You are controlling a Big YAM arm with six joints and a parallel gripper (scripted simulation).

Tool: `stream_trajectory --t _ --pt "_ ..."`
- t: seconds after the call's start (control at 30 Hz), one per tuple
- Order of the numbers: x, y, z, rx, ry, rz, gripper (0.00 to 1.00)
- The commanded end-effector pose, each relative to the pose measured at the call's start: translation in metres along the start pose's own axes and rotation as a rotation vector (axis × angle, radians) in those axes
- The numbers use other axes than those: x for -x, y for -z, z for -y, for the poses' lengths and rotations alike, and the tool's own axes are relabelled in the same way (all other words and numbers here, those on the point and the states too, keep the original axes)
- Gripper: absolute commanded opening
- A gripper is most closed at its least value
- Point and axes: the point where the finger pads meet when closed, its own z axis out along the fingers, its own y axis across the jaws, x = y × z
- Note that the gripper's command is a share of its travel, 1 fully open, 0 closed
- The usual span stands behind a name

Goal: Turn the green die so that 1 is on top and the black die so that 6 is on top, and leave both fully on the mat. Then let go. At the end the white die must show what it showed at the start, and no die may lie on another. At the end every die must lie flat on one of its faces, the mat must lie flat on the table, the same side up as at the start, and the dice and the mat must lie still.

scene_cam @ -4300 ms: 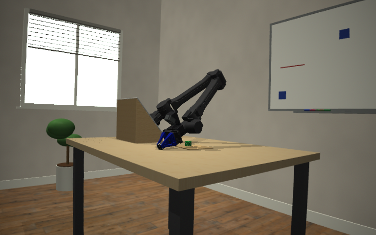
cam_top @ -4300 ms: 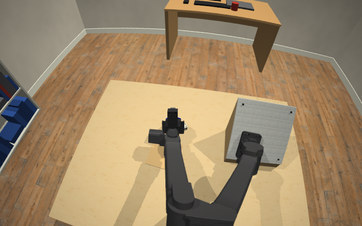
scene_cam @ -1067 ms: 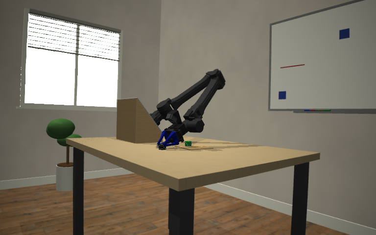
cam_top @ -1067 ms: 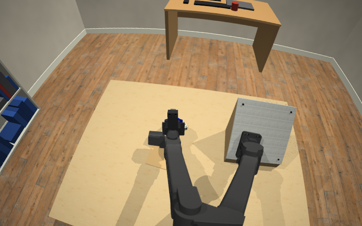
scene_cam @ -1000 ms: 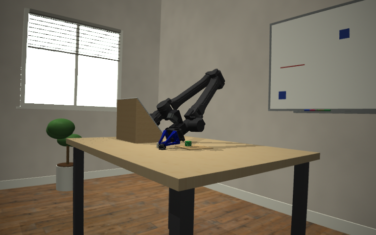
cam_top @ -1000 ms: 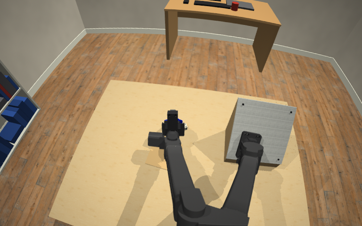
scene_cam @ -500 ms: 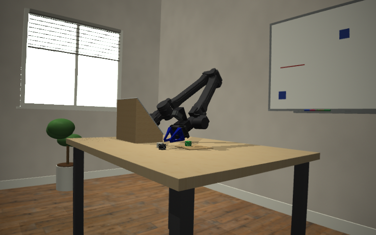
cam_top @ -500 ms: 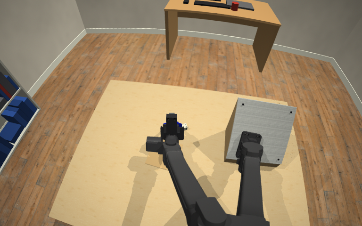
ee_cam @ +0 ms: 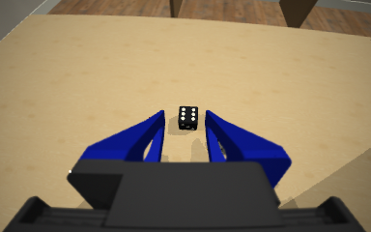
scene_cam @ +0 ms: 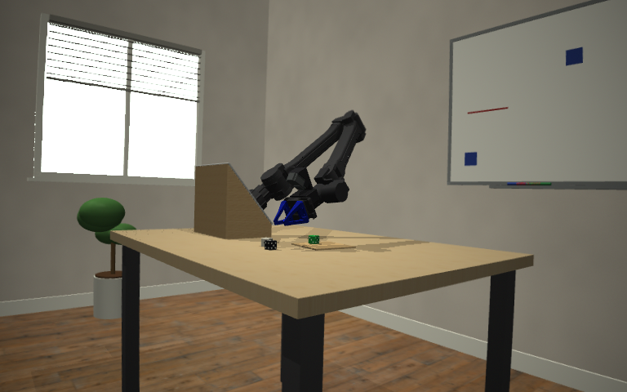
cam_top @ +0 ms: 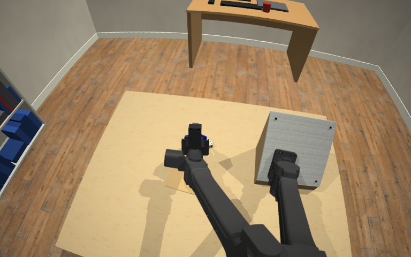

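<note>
The black die [ee_cam: 187,117] lies flat on the bare table top with six pips up; it also shows in the exterior view [scene_cam: 270,244], left of the mat. The white die [scene_cam: 264,240] sits close behind it and shows in the top view [cam_top: 211,144]. The green die [scene_cam: 313,238] lies on the thin tan mat [scene_cam: 323,245]. My gripper [scene_cam: 291,215], with blue fingers, hangs above the black die, clear of the table. In the wrist view the gripper [ee_cam: 185,114] frames the die, but its fingers are partly open and hold nothing.
A tall wooden wedge block with a grey sloped face [cam_top: 295,150] stands at the right of the table, and the arm's base is mounted on it. The arm hides most of the mat [cam_top: 177,181] in the top view.
</note>
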Motion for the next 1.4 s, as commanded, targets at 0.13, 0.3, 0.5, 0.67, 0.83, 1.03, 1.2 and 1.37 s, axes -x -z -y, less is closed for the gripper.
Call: stream_trajectory --t 0.13,0.3,0.5,0.67,0.83,1.03,1.2,1.37 --pt "0.030 0.012 -0.009 0.009 0.002 0.006 0.39" --pt "0.037 0.018 -0.012 0.020 0.000 0.010 0.39" --pt "0.037 0.000 -0.006 -0.068 0.047 -0.110 0.39" --pt "0.042 -0.014 -0.001 -0.147 0.098 -0.346 0.39" --pt "0.054 -0.020 0.000 -0.148 0.104 -0.678 0.39" --pt "0.082 -0.016 -0.009 -0.016 0.030 -1.000 0.39" --pt "0.091 -0.015 -0.012 0.029 0.003 -1.061 0.39" --pt "0.084 -0.003 -0.024 0.040 0.053 -1.047 1.00"
